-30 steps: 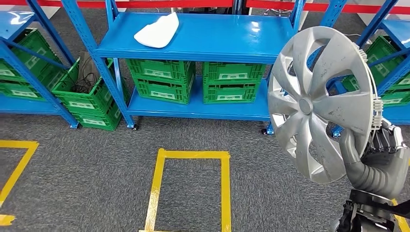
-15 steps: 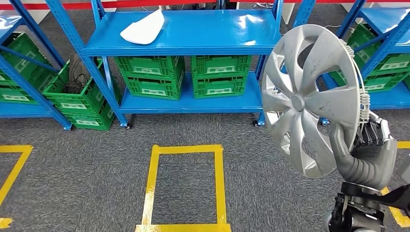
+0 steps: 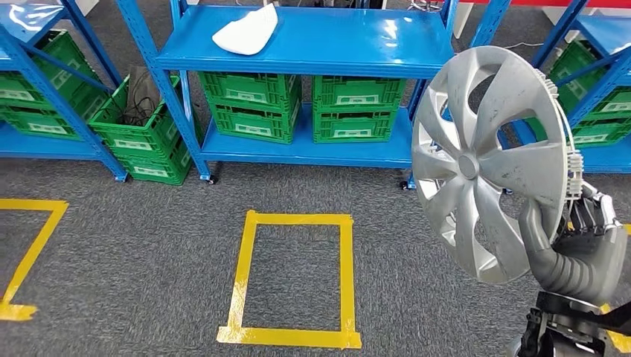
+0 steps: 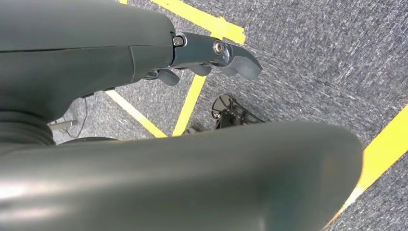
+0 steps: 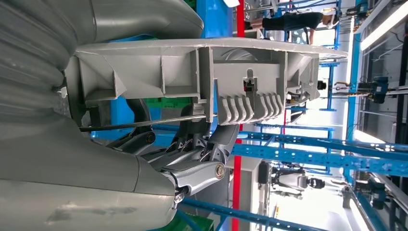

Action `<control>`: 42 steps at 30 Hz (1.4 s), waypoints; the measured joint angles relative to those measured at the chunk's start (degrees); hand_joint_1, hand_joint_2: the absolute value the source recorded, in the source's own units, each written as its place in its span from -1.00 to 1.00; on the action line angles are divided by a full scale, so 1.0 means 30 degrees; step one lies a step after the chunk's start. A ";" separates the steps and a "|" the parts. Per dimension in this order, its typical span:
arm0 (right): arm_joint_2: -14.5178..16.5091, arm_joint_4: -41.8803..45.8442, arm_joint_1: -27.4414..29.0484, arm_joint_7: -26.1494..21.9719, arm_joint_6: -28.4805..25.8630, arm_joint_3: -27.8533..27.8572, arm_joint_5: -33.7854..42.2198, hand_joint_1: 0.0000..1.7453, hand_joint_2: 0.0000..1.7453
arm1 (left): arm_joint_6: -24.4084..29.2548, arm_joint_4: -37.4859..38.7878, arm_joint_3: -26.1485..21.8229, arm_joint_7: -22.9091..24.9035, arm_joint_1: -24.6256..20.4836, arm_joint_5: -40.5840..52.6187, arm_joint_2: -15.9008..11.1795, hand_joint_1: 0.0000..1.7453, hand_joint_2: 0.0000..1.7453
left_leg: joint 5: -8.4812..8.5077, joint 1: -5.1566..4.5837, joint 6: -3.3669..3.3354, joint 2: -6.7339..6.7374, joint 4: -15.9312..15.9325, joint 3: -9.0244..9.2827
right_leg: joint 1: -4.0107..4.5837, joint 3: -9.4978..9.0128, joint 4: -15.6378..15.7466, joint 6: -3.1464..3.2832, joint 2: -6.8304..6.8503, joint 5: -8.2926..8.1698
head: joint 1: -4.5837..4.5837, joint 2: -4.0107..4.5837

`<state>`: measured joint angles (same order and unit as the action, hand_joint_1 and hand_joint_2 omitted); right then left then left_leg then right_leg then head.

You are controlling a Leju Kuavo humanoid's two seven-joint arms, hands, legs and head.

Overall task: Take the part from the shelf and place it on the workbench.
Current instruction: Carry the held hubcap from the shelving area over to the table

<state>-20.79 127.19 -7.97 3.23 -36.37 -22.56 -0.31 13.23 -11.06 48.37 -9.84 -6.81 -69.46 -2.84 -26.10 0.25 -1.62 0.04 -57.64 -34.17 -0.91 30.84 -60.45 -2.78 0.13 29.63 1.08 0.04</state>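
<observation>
The part is a large silver wheel cover [image 3: 484, 163] with broad spokes, held upright at the right of the head view. My right hand [image 3: 577, 238] grips its lower right edge, thumb on the front face and fingers behind. The right wrist view shows the cover's ribbed back edge [image 5: 202, 72] with my right hand's fingers [image 5: 192, 159] clamped under it. My left hand [image 4: 211, 53] hangs over grey carpet with its fingers apart and nothing in them.
A blue shelf unit [image 3: 335, 44] stands ahead with a white curved piece [image 3: 245, 31] on its upper level and green crates [image 3: 357, 111] below. More blue racks flank it. A yellow tape rectangle [image 3: 245, 275] marks the carpet. A person [image 5: 288, 21] stands far off.
The whole view has swayed left and then back right, so the camera moved. The wheel cover stays in my right hand's grip, in much the same pose.
</observation>
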 joint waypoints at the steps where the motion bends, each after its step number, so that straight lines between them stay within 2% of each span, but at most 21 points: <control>1: 0.0000 0.0000 -0.0007 0.0000 0.0000 0.0000 -0.0013 1.00 1.00 | 0.0004 0.0000 0.0002 -0.0002 -0.0003 0.0004 0.0004 -1.00 -1.00 | 0.0082 -0.0026 0.0111 -0.0001 -0.0065 -0.0095 | 0.0038 -0.0385 0.0641 0.0081 -0.0010 0.0072 | 0.0020 0.0000; 3: 0.0000 0.0000 0.0002 0.0002 0.0000 0.0000 -0.0033 1.00 1.00 | 0.0013 0.0002 0.0005 0.0002 0.0002 0.0013 0.0002 -1.00 -1.00 | 0.0292 -0.0042 0.0369 -0.0003 -0.0092 -0.0236 | 0.0077 -0.0403 0.0910 0.0319 -0.0018 0.0062 | -0.0013 0.0000; 5: 0.0000 -0.0002 0.0009 0.0005 0.0000 0.0000 -0.0037 1.00 1.00 | 0.0033 0.0005 0.0005 0.0007 0.0008 0.0024 -0.0002 -1.00 -1.00 | -0.0014 -0.0018 0.0568 -0.0022 -0.0419 -0.0540 | 0.0027 -0.0274 0.1047 0.0681 0.0044 -0.0150 | -0.0084 0.0000; 7: 0.0005 -0.0002 0.0002 0.0007 0.0000 0.0000 -0.0040 1.00 1.00 | 0.0047 0.0005 0.0011 0.0011 0.0015 0.0031 0.0009 -1.00 -1.00 | -0.1292 0.0036 0.0703 -0.0036 -0.2080 -0.1230 | 0.0014 -0.0073 0.1125 0.0995 0.0097 -0.0394 | -0.0270 0.0000; 9: 0.0013 -0.0004 0.0013 0.0016 -0.0007 0.0000 -0.0036 1.00 1.00 | 0.0047 0.0005 0.0020 0.0018 0.0017 0.0037 0.0020 -1.00 -1.00 | -0.2600 0.0088 0.0800 -0.0034 -0.4591 -0.2015 | 0.0084 0.0253 0.1072 0.1120 0.0094 -0.0607 | -0.0456 0.0000; 11: 0.0018 -0.0007 0.0026 0.0027 -0.0038 0.0000 -0.0018 1.00 1.00 | 0.0047 0.0007 0.0027 0.0022 0.0018 0.0044 0.0020 -1.00 -1.00 | -0.2654 0.0098 0.0807 -0.0035 -0.5449 -0.1990 | 0.0135 0.0601 0.0971 0.1122 0.0079 -0.0807 | -0.0558 0.0000; 13: 0.0022 -0.0009 0.0032 0.0031 -0.0066 0.0000 0.0009 1.00 1.00 | 0.0047 0.0007 0.0040 0.0026 0.0011 0.0055 0.0020 -1.00 -1.00 | -0.1718 0.0091 0.0675 -0.0041 -0.3528 -0.0548 | 0.0159 0.0866 0.0868 0.1057 0.0045 -0.0963 | -0.0709 0.0000; 15: 0.0026 -0.0009 0.0023 0.0031 -0.0075 0.0000 0.0027 1.00 1.00 | 0.0047 0.0005 0.0071 0.0038 -0.0031 0.0067 0.0018 -1.00 -1.00 | -0.1308 0.0040 0.0520 -0.0055 -0.0890 0.1227 | 0.0189 0.1045 0.0806 0.0904 0.0036 -0.1119 | -0.0866 0.0000; 16: 0.0027 -0.0009 0.0013 0.0031 -0.0084 0.0000 0.0031 1.00 1.00 | 0.0047 0.0004 0.0095 0.0046 -0.0051 0.0076 0.0018 -1.00 -1.00 | -0.1314 -0.0001 0.0459 -0.0065 -0.0108 0.1718 | 0.0191 0.1108 0.0787 0.0802 0.0048 -0.1221 | -0.0905 0.0000; 18: 0.0033 -0.0009 -0.0003 0.0025 -0.0111 0.0000 0.0035 1.00 1.00 | 0.0053 0.0000 0.0140 0.0084 -0.0054 0.0093 0.0023 -1.00 -1.00 | -0.1268 -0.0067 0.0327 -0.0076 0.0275 0.1828 | 0.0177 0.1214 0.0804 0.0562 0.0069 -0.1480 | -0.0922 0.0000; 20: 0.0036 -0.0013 0.0021 0.0020 -0.0162 0.0000 0.0036 1.00 1.00 | 0.0062 0.0000 0.0162 0.0151 -0.0038 0.0100 0.0042 -1.00 -1.00 | -0.0961 0.0006 0.0097 -0.0043 0.0423 0.1649 | 0.0145 0.1451 0.0622 0.0328 0.0047 -0.1320 | -0.0913 0.0000; 22: 0.0040 -0.0018 0.0035 0.0006 -0.0231 0.0000 0.0029 1.00 1.00 | 0.0075 0.0002 0.0171 0.0208 -0.0033 0.0107 0.0056 -1.00 -1.00 | -0.0639 0.0092 -0.0129 -0.0005 0.0528 0.1397 | 0.0087 0.2076 -0.0711 0.0117 0.0025 -0.0160 | -0.0745 0.0000; 24: 0.0051 -0.0037 0.0044 -0.0007 -0.0275 0.0000 0.0024 1.00 1.00 | 0.0084 0.0004 0.0173 0.0228 -0.0033 0.0113 0.0058 -1.00 -1.00 | -0.0399 0.0070 -0.0242 0.0000 0.0465 0.0997 | 0.0027 0.2881 -0.3142 -0.0049 0.0024 0.1256 | -0.0526 0.0000; 26: 0.0060 -0.0084 0.0074 -0.0007 -0.0284 0.0000 0.0024 1.00 1.00 | 0.0084 0.0004 0.0179 0.0246 -0.0019 0.0115 0.0071 -1.00 -1.00 | -0.0170 0.0057 -0.0233 0.0000 0.0316 0.0522 | -0.0004 0.3024 -0.4443 -0.0151 0.0025 0.1559 | -0.0346 0.0000; 27: 0.0062 -0.0104 0.0083 -0.0007 -0.0284 0.0000 0.0024 1.00 1.00 | 0.0084 0.0004 0.0182 0.0255 -0.0010 0.0115 0.0084 -1.00 -1.00 | -0.0073 0.0059 -0.0209 -0.0002 0.0210 0.0282 | -0.0020 0.2585 -0.4041 -0.0173 0.0027 0.1214 | -0.0259 0.0000; 29: 0.0066 -0.0118 0.0076 -0.0007 -0.0286 0.0000 0.0024 1.00 1.00 | 0.0084 0.0000 0.0188 0.0261 -0.0005 0.0115 0.0104 -1.00 -1.00 | 0.0075 0.0056 -0.0108 -0.0009 -0.0022 -0.0111 | -0.0059 0.0943 -0.1571 -0.0134 0.0034 0.0446 | -0.0086 0.0000; 31: 0.0073 -0.0115 0.0066 -0.0013 -0.0288 0.0002 0.0016 1.00 1.00 | 0.0084 0.0000 0.0188 0.0257 -0.0015 0.0115 0.0107 -1.00 -1.00 | 0.0232 0.0022 0.0082 -0.0003 -0.0180 -0.0373 | 0.0004 -0.0336 0.0367 0.0063 0.0014 0.0226 | -0.0009 0.0000; 35: 0.0113 -0.0122 0.0028 -0.0022 -0.0311 0.0007 0.0005 1.00 1.00 | 0.0082 0.0000 0.0213 0.0262 -0.0007 0.0115 0.0086 -1.00 -1.00 | 0.0492 0.0064 0.0557 -0.0012 -0.0289 -0.0760 | 0.0106 -0.0164 0.0877 0.0636 0.0027 -0.0038 | -0.0037 0.0000; 37: 0.0158 -0.0146 0.0021 -0.0022 -0.0326 0.0007 -0.0002 1.00 1.00 | 0.0082 0.0000 0.0253 0.0262 0.0005 0.0115 0.0073 -1.00 -1.00 | -0.0413 0.0098 0.0709 -0.0037 -0.1231 -0.1258 | 0.0041 -0.0101 0.0998 0.0918 0.0087 -0.0381 | -0.0150 0.0000; 40: 0.0208 -0.0180 0.0027 -0.0022 -0.0315 0.0002 -0.0006 1.00 1.00 | 0.0064 0.0000 0.0290 0.0264 0.0008 0.0115 0.0093 -1.00 -1.00 | -0.2483 0.0141 0.0808 -0.0040 -0.4695 -0.2415 | 0.0099 0.0460 0.0961 0.1085 0.0102 -0.0807 | -0.0445 0.0000; 42: 0.0211 -0.0215 0.0034 -0.0022 -0.0282 -0.0004 -0.0006 1.00 1.00 | 0.0033 0.0002 0.0290 0.0262 0.0016 0.0111 0.0091 -1.00 -1.00 | -0.2462 0.0126 0.0753 -0.0042 -0.5107 -0.2107 | 0.0144 0.0846 0.0935 0.1074 0.0079 -0.1079 | -0.0590 0.0000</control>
<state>-20.15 126.55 -7.86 3.17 -37.22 -22.57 -0.33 13.33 -11.05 49.24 -9.05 -6.76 -69.12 -2.56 -33.49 0.63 0.64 -0.09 -72.96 -40.49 -0.48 33.38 -57.64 0.45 0.37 26.39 -0.69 0.04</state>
